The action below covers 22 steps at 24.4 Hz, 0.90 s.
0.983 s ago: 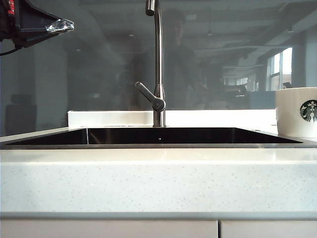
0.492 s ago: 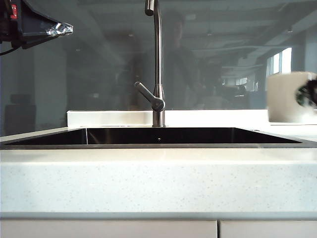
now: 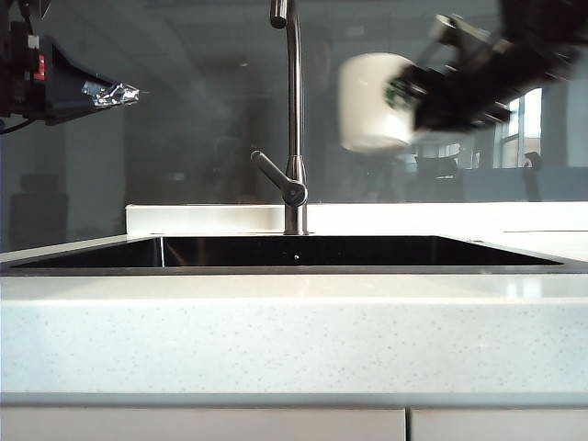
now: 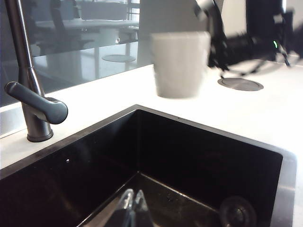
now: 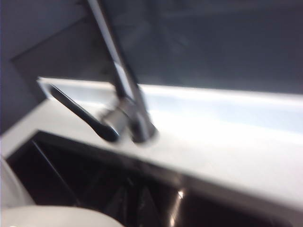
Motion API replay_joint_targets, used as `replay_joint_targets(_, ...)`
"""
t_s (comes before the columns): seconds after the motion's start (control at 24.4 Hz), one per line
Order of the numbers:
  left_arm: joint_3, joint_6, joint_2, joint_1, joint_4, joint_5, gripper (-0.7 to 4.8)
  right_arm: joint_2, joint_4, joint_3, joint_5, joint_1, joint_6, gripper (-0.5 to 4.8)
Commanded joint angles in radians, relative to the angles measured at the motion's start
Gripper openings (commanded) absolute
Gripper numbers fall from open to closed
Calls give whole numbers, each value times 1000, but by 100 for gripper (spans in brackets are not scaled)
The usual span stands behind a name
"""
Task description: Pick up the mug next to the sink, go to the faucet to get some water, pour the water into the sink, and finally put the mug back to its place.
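Two arms work over one wide dark sink (image 3: 294, 253), sunk in a speckled white counter (image 3: 294, 340) that fills the lower half of the exterior view. Dead centre, at twelve o'clock from the basin, stands the faucet (image 3: 293, 119), its lever (image 3: 272, 175) angled toward ten o'clock.

High at two o'clock from the faucet's base, the right gripper (image 3: 418, 96) carries the mug (image 3: 372, 101) in the air, just beside the gooseneck and well clear of the counter. Both are blurred, but the jaws look closed on the mug's far side or handle; exactly where they bite I cannot tell. From the left wrist view the mug (image 4: 181, 64) hangs above the counter past the basin's corner.

Off at nine o'clock, the left gripper (image 3: 112, 93) hovers high with its tips pinched together on nothing; its clear fingertips (image 4: 133, 208) point sideways toward the faucet.

Being glazed ceramic, the mug should be stiff, fairly heavy, slick and breakable against steel; I'd judge the handle or rim the safest hold, especially once water adds weight.
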<state>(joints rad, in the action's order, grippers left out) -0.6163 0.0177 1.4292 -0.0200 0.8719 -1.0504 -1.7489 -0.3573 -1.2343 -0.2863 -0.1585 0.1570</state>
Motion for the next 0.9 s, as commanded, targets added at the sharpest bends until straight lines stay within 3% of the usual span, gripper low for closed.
replay_joint_targets(0.04,-3,-10,-3,0,13,-6,-5,-73,35,-167,26,-59,-5,-4)
replay_joint_targets(0.33,-3,-7,-3,-2,39,-24,-5,-259,141,-494,58,-142,-4,-4)
replay_joint_targets(0.61,-97,-39,58,-26,39,0,-5,-304,156,-625,83,-167,0,-4)
replay_joint_targets(0.9,-309,-74,291,-34,26,4,-5,-307,203,-691,77,-177,0,-4)
